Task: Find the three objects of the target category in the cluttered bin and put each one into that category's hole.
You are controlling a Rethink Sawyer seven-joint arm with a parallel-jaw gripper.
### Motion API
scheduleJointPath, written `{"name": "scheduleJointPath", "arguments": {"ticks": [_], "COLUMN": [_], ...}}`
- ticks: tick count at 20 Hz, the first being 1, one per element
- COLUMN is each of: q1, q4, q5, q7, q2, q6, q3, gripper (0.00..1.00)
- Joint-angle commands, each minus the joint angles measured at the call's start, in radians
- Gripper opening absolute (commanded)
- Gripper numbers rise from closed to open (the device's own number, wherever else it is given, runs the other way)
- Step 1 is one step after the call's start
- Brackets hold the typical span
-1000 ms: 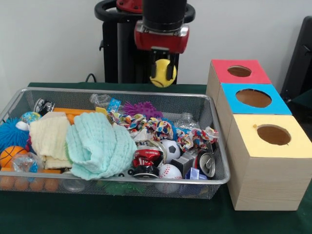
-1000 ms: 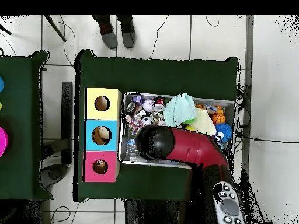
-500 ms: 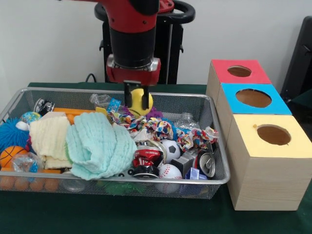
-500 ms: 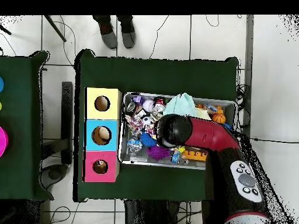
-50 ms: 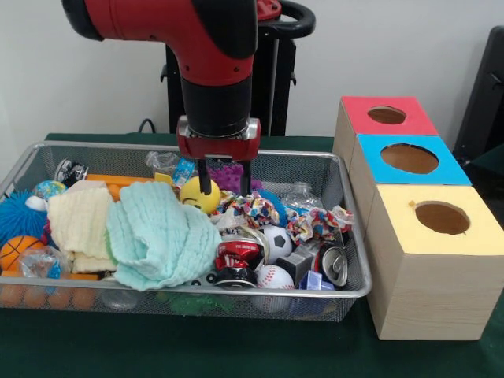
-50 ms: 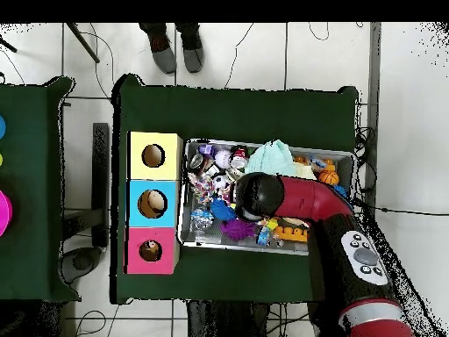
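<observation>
End effector (image 5: 224, 187) is inside the silver wire-mesh bin (image 5: 315, 169), fingers spread apart, holding nothing. The yellow smiley ball (image 5: 197, 195) lies in the clutter just beside the finger (image 5: 204, 179) on the picture's left in the front view, touching or nearly touching it; it is not between the two fingers. The ball rests against the mint-green folded cloth (image 5: 161, 240) and next to the multicoloured patterned rag (image 5: 256, 209).

Other round items in the bin:
- black-and-white mini soccer ball (image 5: 276, 242), near the middle front
- white baseball with red stitching (image 5: 273, 277), at the front rim
- orange mini basketball (image 5: 16, 252), far end away from the boxes
- blue spiky rubber ball (image 5: 17, 214), just above the basketball

Also in the bin: cream folded cloth (image 5: 79, 224), purple spiky toy (image 5: 232, 176) behind the end effector, red drink can (image 5: 239, 260), silver can lying on its side (image 5: 334, 264).

Beside the bin on the green tabletop (image 5: 236, 350) stand three wooden boxes in a row, each with a round hole on top: yellow-topped box (image 5: 437, 220) nearest the camera, blue-topped box (image 5: 409, 160) in the middle, red-topped box (image 5: 386, 116) farthest.

In the overhead view the red arm (image 6: 302, 197) covers the middle of the bin and hides the end effector; a person's shoes (image 6: 175, 57) show at the top edge.
</observation>
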Motion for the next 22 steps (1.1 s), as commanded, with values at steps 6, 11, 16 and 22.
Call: {"name": "scheduleJointPath", "arguments": {"ticks": [6, 11, 16, 22], "q1": [-0.014, 0.008, 0.066, 0.115], "q4": [0.021, 0.077, 0.133, 0.147], "q5": [-0.094, -0.097, -0.091, -0.079], "q7": [-0.071, -0.014, 0.087, 0.15], "q2": [0.002, -0.041, -0.061, -0.023], "q6": [-0.084, -0.101, -0.149, -0.232], "q3": [0.117, 0.104, 0.072, 0.042], "gripper": [1.0, 1.0, 1.0, 1.0]}}
